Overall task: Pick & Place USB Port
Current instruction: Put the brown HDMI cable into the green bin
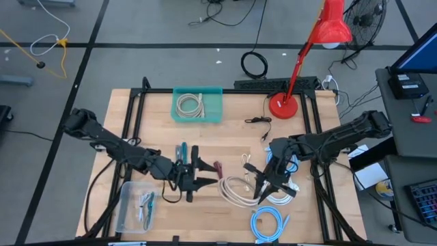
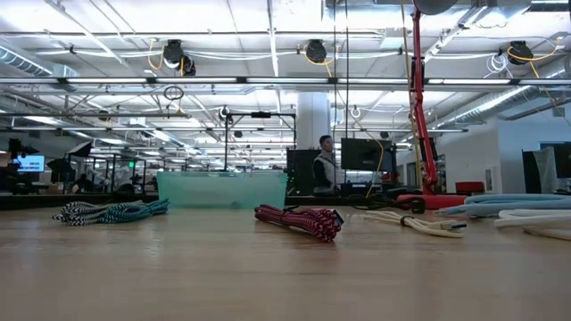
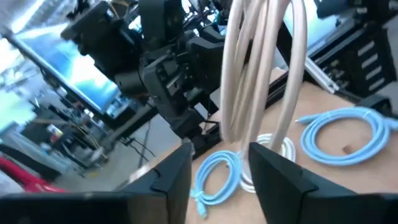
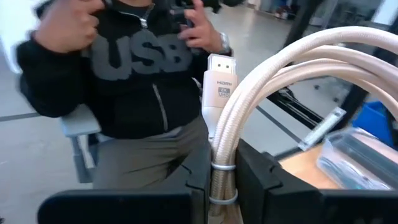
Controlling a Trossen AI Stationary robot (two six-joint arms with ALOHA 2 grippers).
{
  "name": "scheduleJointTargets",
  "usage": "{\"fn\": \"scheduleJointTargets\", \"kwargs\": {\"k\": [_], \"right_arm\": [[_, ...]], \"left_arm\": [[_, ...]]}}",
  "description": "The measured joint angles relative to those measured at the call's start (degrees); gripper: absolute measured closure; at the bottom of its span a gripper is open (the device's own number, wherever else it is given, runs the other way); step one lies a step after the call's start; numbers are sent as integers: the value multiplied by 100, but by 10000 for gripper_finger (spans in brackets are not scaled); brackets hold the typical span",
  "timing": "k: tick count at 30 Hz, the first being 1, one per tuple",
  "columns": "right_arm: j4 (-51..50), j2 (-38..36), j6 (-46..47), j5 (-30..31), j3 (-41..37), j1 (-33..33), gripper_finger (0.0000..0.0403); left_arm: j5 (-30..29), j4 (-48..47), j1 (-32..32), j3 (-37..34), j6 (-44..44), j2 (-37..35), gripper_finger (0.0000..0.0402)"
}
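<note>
Centrally, right tool [image 1: 261,183] clamped together on cream braided cable [image 4: 219,186], bundle pinched between its fingers [image 4: 252,171], white HDMI-type plug [image 4: 219,79] standing upright above the grip. Same cable's coil [image 1: 235,190] held up well above counter [image 1: 157,130] at 9 o'clock from right tool, between the two tools. Left tool [image 1: 194,173] with fingers [image 3: 277,177] apart, cream loops hanging in the gap, contact with either finger impossible to tell. Dark red braided cable [image 1: 218,167] just beside left tool at 2 o'clock. Teal-and-black cable [image 1: 182,152] at 11 o'clock of left tool. Light blue coil [image 1: 267,223] near counter edge at 6 o'clock from right tool. Clear bin [image 1: 138,207] with cables inside at 7 o'clock of left tool. Teal tray [image 1: 197,104] holding a pale cable at 12 o'clock, far edge. Red lamp base [image 1: 282,106] at 1 o'clock. Seated person in dark "USB" sweatshirt [image 4: 134,68] beyond counter, wrist view only.
</note>
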Motion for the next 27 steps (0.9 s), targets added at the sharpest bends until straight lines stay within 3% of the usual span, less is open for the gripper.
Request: {"fn": "scheduleJointTargets", "kwargs": {"k": [6, 11, 19, 27], "right_arm": [[-102, -1, 1, 180, 0, -33, 368], [-99, -3, -19, 426, 0, -36, 368], [-158, -3, 67, 456, 0, -144, 368], [147, -3, 50, 438, 0, -133, 368]], "left_arm": [[-406, -105, -52, 1, -506, 0, 142], [-300, -230, -208, 11, -493, 62, 87], [-904, -918, -465, 9, -722, 96, 80], [-1001, -261, -394, 7, -271, 94, 80]]}}
